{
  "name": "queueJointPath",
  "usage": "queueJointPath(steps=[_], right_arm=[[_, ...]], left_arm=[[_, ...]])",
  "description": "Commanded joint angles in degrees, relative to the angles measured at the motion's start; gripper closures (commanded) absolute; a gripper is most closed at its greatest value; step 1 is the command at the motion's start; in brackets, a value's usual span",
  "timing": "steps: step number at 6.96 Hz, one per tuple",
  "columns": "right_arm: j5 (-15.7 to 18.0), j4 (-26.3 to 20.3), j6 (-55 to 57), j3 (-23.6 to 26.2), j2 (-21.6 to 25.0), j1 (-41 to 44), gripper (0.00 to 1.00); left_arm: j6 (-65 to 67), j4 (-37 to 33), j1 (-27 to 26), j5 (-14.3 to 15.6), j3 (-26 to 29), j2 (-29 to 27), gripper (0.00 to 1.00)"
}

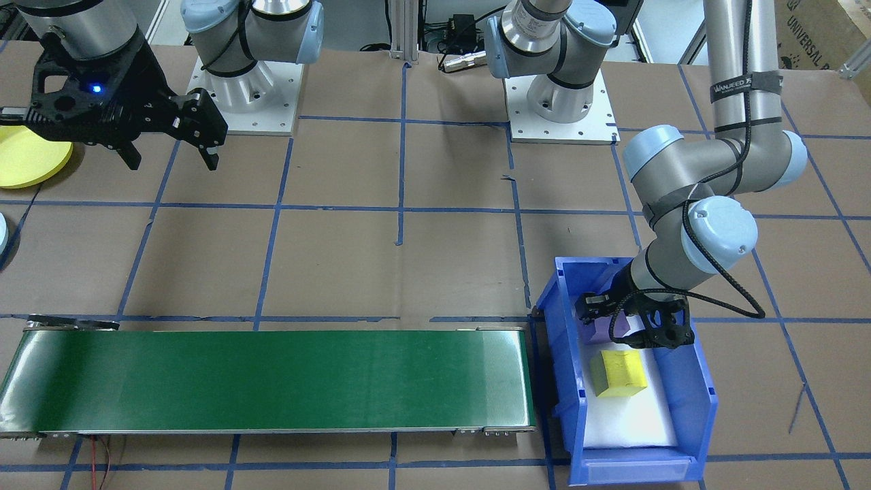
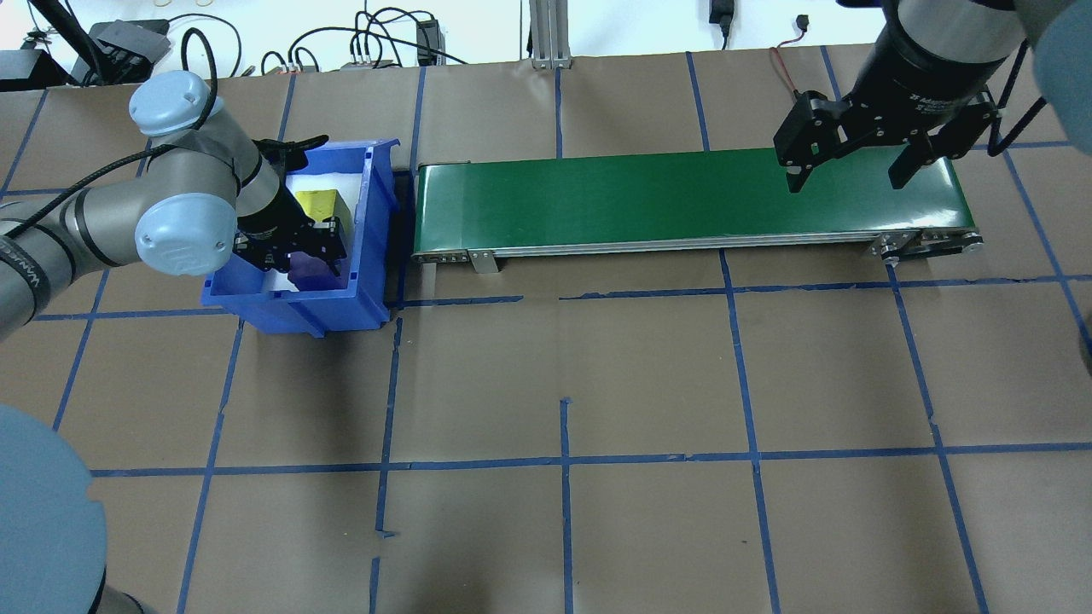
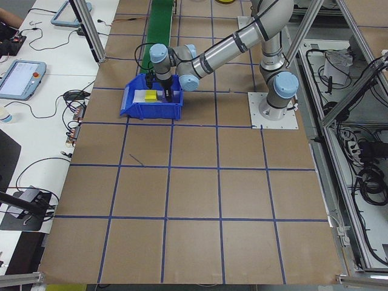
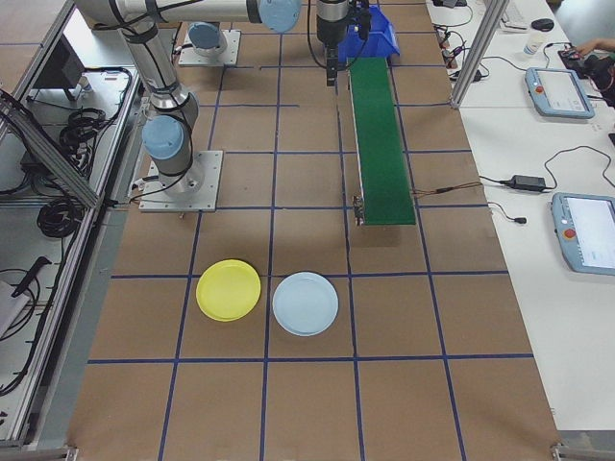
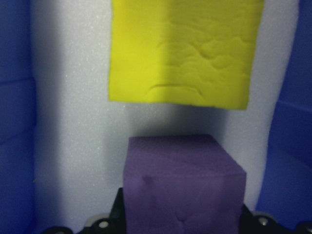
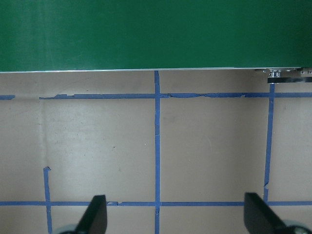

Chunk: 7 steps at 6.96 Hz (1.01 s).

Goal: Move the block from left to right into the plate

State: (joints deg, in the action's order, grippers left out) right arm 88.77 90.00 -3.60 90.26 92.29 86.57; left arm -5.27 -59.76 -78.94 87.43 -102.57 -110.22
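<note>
A purple block (image 5: 183, 180) sits on the white foam inside the blue bin (image 1: 694, 381), and my left gripper (image 2: 311, 260) is down in the bin, shut on that block. In the left wrist view its black fingers press against both sides of the block. A yellow block (image 1: 618, 373) lies loose on the foam just beyond it. The yellow plate (image 4: 229, 289) rests on the table at the far end, partly hidden behind my right arm in the front view. My right gripper (image 1: 172, 163) hangs open and empty near the far end of the green conveyor (image 2: 682, 192).
A light blue plate (image 4: 306, 303) lies beside the yellow one. The conveyor runs from next to the bin toward the plates. Brown table paper with blue tape lines covers the rest. Both arm bases stand at the robot's edge of the table.
</note>
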Motion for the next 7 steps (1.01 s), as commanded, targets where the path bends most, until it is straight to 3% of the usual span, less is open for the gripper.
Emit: queueJointPath(steps=[1,3,4,6,7], right_arm=[[0.00,0.00,0.00,0.00,0.00,0.00,0.00],[0.00,0.00,0.00,0.00,-0.09,0.00,0.00],[0.00,0.00,0.00,0.00,0.00,0.00,0.00],[0.00,0.18,-0.35,-0.09,-0.09,0.00,0.00],[-0.09,0.35,-0.44,0.00,-0.09,0.09,0.00]], left_arm=[[0.35,-5.41,-0.60,0.11,3.41,8.31,0.81],[1.74,-7.65,-4.36,-0.51,7.10,15.88,0.81],[8.20,-7.57,-8.82,-0.25,8.51,17.13,0.81],[20.44,-4.68,-15.78,-0.77,8.88,12.09,0.81],[20.30,3.77,-16.68,-0.94,8.88,5.44,0.81]])
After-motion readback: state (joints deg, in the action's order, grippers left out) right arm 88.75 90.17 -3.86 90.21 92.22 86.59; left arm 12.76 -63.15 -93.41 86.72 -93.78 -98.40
